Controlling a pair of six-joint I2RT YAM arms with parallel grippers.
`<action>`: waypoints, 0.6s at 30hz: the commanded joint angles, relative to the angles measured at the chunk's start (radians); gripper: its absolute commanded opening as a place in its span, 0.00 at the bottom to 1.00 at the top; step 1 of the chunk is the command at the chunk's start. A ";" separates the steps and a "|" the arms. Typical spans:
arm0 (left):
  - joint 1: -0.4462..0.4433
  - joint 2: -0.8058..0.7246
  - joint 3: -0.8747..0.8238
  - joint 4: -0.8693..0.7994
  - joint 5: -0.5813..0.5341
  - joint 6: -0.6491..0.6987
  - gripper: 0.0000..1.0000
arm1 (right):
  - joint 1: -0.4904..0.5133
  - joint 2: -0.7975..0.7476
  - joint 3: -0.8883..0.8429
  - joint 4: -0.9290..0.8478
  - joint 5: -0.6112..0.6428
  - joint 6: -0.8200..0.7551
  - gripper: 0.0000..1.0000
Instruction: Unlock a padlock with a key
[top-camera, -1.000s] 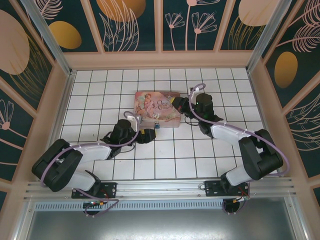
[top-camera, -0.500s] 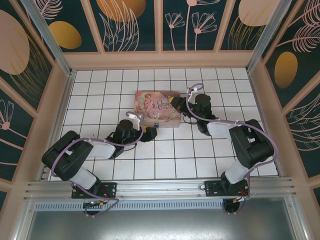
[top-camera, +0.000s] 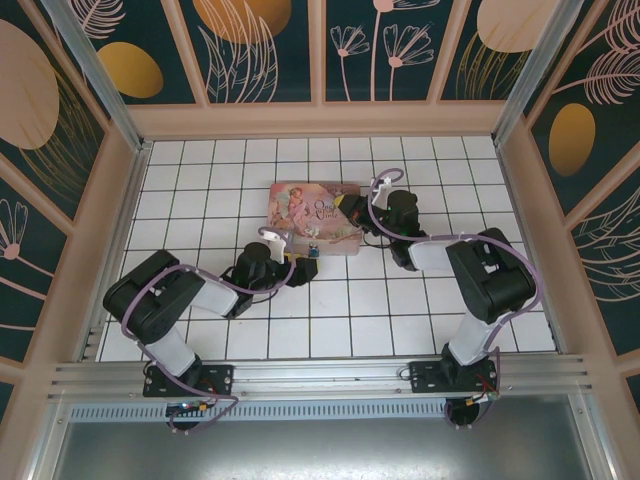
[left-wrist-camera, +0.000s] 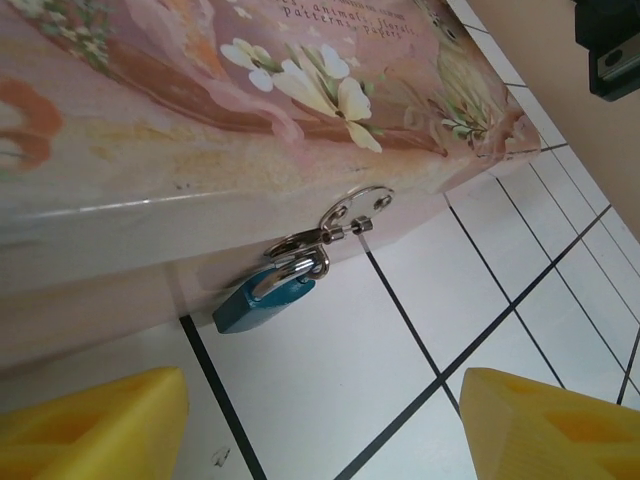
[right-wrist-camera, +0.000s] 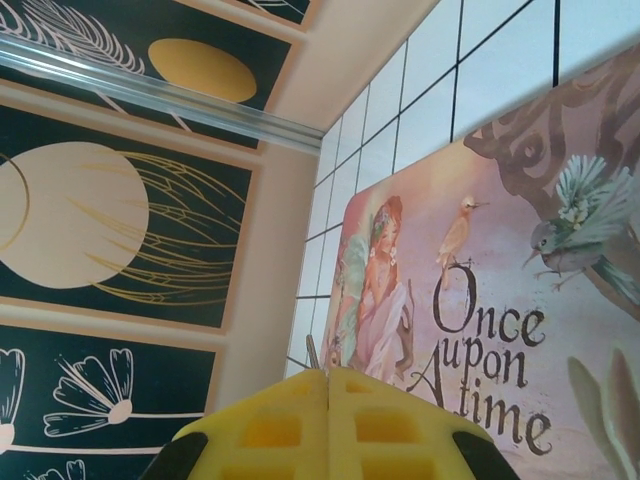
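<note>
Left arm lies low over the near-left part of the table (top-camera: 350, 320), elbow folded back toward its base, wrist aimed at the near side of the tin box (top-camera: 305, 212). Left gripper (top-camera: 298, 268) has its jaws wide apart with nothing between them. In the wrist view its yellow fingers (left-wrist-camera: 95, 425) frame the padlock (left-wrist-camera: 262, 300). The padlock hangs from the hasp (left-wrist-camera: 330, 228) on the tin's near wall. Its blue body rests tilted on the table and its shackle runs through the loop, closed as far as I can see. I read this pose as lining up to pinch the body so the keyhole holds steady.

Right arm comes in from the near-right corner, elbow raised, forearm angled over the tin's right edge. Right gripper (right-wrist-camera: 328, 420) is pressed together on a slim grey tip poking out above the pads, which I take as the key (right-wrist-camera: 311, 356). It hovers over the lid, well apart from the lock. My guess is it's parked until the lock is steadied.
</note>
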 joint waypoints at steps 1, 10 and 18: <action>-0.007 0.020 0.007 0.071 -0.012 0.029 0.73 | -0.007 0.017 0.001 0.079 -0.019 0.018 0.00; -0.009 0.067 0.032 0.080 -0.004 0.037 0.72 | -0.007 0.039 -0.037 0.110 -0.003 0.033 0.00; -0.012 0.095 0.036 0.109 -0.005 0.035 0.72 | -0.007 0.054 -0.051 0.118 0.004 0.034 0.00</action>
